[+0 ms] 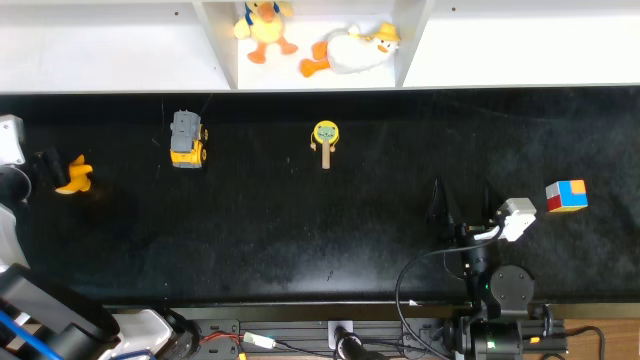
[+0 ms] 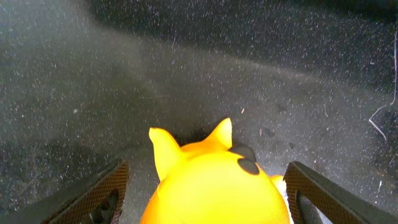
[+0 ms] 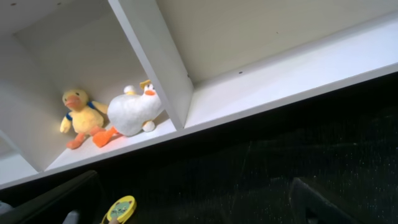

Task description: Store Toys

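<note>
Left of the toy truck [image 1: 187,138], seen from above, the yellow figure [image 2: 217,193] is straddled by the left gripper [image 2: 206,169], its jaws spread and not yet touching. The body is best centred between the pads [image 2: 99,193], then clamped gently below the ears.

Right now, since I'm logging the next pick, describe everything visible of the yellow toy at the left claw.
The yellow eared toy looks like smooth glossy plastic: a rounded body, two pointed ears, black patches on one side. It sits on the dark speckled table between the open left claw's fingers, near the table's left end.
</note>
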